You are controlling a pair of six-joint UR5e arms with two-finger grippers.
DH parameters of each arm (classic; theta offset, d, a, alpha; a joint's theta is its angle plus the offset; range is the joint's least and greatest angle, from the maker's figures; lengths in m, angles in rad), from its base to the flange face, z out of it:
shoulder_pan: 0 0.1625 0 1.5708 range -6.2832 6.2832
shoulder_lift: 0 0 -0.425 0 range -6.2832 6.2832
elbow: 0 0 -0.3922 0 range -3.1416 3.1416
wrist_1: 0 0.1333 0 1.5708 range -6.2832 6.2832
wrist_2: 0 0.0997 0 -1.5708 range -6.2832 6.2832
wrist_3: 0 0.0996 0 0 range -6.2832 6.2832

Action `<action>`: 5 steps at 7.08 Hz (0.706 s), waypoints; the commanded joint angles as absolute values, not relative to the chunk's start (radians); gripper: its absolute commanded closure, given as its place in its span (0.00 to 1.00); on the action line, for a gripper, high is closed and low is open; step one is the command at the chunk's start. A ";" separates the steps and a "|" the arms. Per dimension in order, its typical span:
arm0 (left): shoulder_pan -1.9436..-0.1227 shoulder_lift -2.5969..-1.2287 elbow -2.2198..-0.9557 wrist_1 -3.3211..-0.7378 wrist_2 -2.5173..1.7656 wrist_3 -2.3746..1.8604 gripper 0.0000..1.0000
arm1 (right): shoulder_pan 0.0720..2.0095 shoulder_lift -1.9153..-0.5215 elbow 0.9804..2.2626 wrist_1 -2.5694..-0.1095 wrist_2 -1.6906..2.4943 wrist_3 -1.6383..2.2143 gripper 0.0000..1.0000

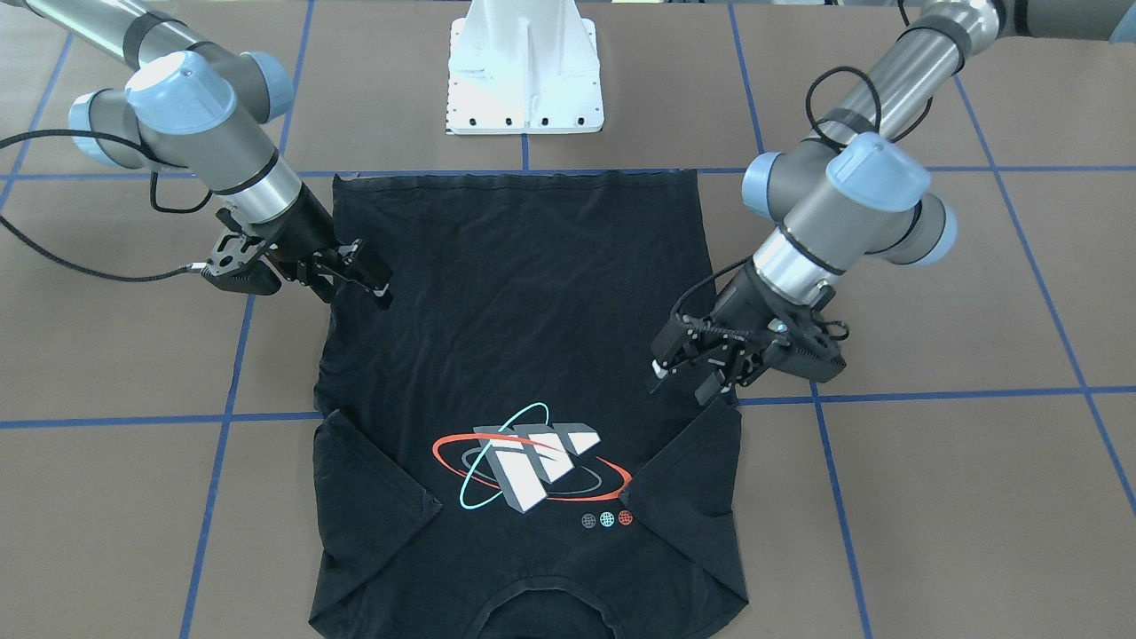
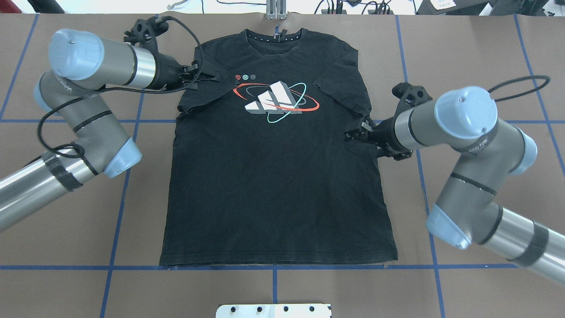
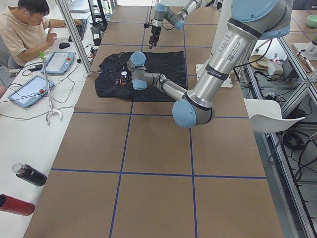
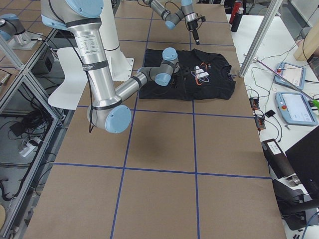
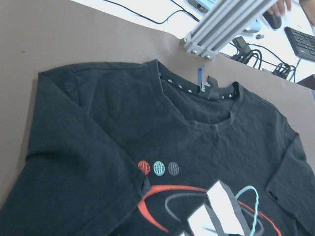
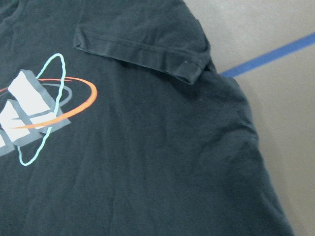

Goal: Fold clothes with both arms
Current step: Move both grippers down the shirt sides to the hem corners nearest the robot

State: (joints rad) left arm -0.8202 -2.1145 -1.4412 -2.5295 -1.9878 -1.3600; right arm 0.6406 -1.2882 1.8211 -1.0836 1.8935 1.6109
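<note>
The clothes are one black T-shirt (image 1: 532, 302) (image 2: 273, 185), spread flat and print side up on the brown table, collar toward the far edge from the robot. Both short sleeves are folded inward over the chest. My left gripper (image 1: 683, 380) (image 2: 211, 76) hovers open over the folded left sleeve, holding nothing. Over the shirt's right side seam, just below the other sleeve, my right gripper (image 1: 368, 275) (image 2: 355, 132) is open and empty too. The left wrist view shows the collar and print (image 5: 216, 206). The right wrist view shows the folded sleeve (image 6: 142, 49). Neither wrist view shows fingers.
The white pedestal base (image 1: 525, 80) stands at the robot's edge, just past the shirt hem. Blue tape lines (image 2: 273, 266) grid the table. An aluminium post (image 5: 221, 24) rises behind the collar. A person (image 3: 25, 29) sits at a side bench with tablets, cables and bottles.
</note>
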 commanded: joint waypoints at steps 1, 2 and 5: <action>-0.822 -2.004 -1.572 -2.526 -2.028 -1.382 0.20 | 0.551 -1.456 1.989 -1.138 1.804 1.792 0.01; -0.824 -1.987 -1.594 -2.516 -2.040 -1.382 0.19 | 0.485 -1.515 2.020 -1.138 1.769 1.833 0.01; -0.825 -1.971 -1.631 -2.453 -2.069 -1.381 0.18 | 0.213 -1.626 2.059 -1.137 1.567 1.992 0.09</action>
